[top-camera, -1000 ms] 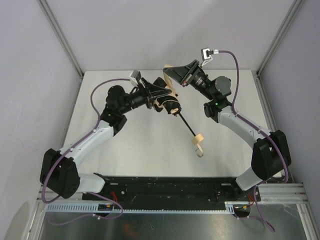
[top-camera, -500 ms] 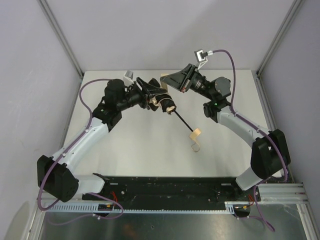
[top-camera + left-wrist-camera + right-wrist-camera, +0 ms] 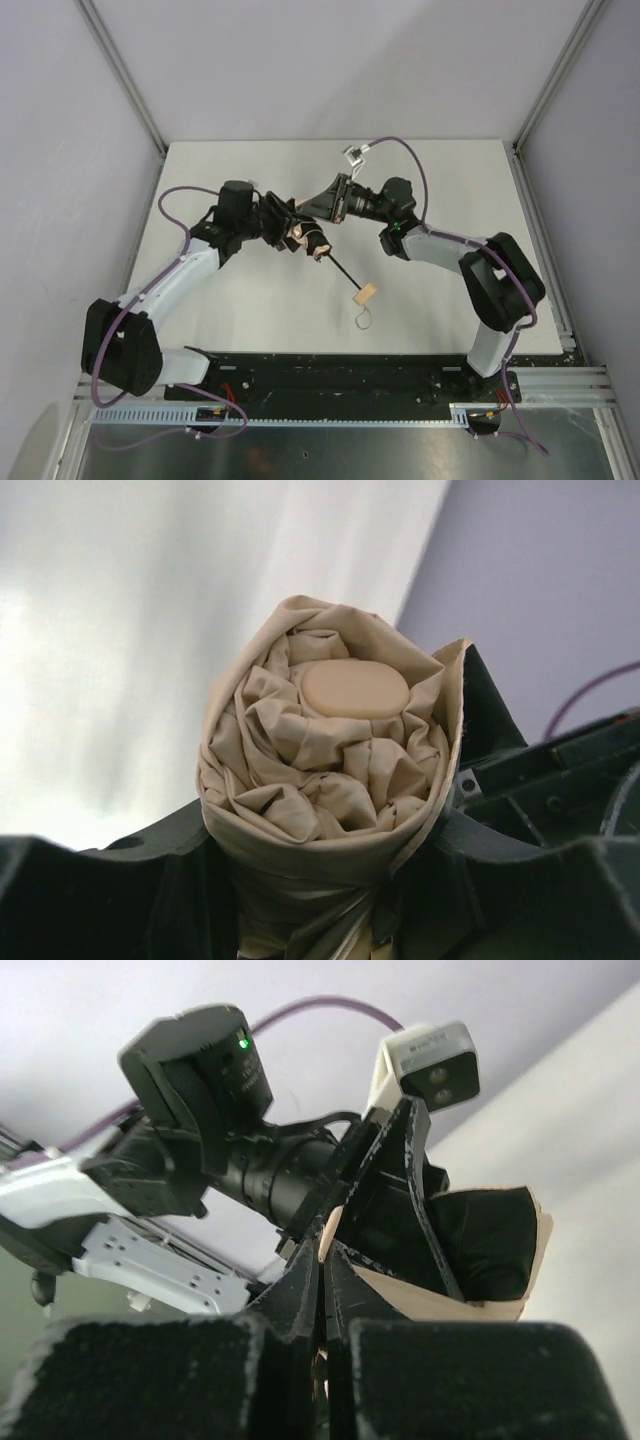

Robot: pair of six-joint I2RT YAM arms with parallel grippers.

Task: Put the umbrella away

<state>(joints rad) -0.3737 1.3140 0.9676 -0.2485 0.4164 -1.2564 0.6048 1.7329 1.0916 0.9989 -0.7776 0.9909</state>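
2 grippers meet at the umbrella (image 3: 305, 238) above the middle of the table (image 3: 230, 300). Left gripper (image 3: 287, 228): fingers (image 3: 500, 780) partly spread, clamped around the bunched tan canopy (image 3: 320, 780). Right gripper (image 3: 320, 206): fingers (image 3: 290, 1300) almost together, pinching a tan fabric edge. The black shaft (image 3: 340, 270) slants down and right to the wooden handle (image 3: 365, 294); handle contact with the table cannot be determined.
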